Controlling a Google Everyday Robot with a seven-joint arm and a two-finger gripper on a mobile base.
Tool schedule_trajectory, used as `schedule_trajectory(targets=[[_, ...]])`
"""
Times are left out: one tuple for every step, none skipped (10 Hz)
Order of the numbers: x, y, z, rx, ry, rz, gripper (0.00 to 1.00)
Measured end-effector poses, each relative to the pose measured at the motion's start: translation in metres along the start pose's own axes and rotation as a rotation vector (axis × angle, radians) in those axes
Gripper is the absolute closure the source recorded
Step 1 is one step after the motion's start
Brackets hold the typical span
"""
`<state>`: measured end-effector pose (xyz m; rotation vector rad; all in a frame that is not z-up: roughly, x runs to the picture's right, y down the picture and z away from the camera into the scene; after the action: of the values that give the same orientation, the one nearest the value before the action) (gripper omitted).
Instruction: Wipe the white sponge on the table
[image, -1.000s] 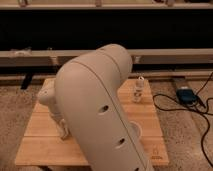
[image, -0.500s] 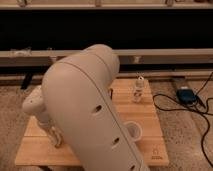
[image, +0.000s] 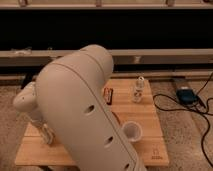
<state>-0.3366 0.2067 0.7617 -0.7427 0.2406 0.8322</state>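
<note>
My large beige arm fills the middle of the camera view and covers much of the light wooden table. At the table's left side, low over the planks, is my gripper, below the rounded wrist. The white sponge is hidden; I cannot tell whether it is under the gripper or behind the arm.
A translucent white cup stands near the front right. A dark rectangular bar lies mid-table and a small bottle stands at the back right. On the floor to the right are a blue device and black cables.
The arm has swung left, carrying the gripper toward the table's left edge. The cup and the dark bar now show more fully.
</note>
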Motion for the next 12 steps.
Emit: schedule_trajectory(targets=[[-0.014,0.011,-0.006,-0.006,-0.014,-0.005,1.0],[-0.023,0.017,-0.011,-0.009,-0.026,-0.007,1.0],[-0.03,0.02,-0.015,-0.008,-0.035,0.002,0.98],[-0.036,0.022,-0.018,-0.005,-0.044,0.019,0.91],[-0.042,0.02,-0.022,0.004,-0.055,0.043,0.81],[-0.044,0.013,-0.029,0.014,-0.069,0.075,0.7],[-0.045,0.0,-0.035,0.029,-0.084,0.101,0.62],[-0.045,-0.014,-0.042,0.04,-0.101,0.135,0.52],[-0.043,-0.021,-0.046,0.047,-0.11,0.162,0.42],[-0.041,-0.026,-0.051,0.053,-0.121,0.182,0.32],[-0.038,-0.034,-0.054,0.052,-0.128,0.2,0.24],[-0.033,-0.046,-0.058,0.047,-0.141,0.217,0.2]])
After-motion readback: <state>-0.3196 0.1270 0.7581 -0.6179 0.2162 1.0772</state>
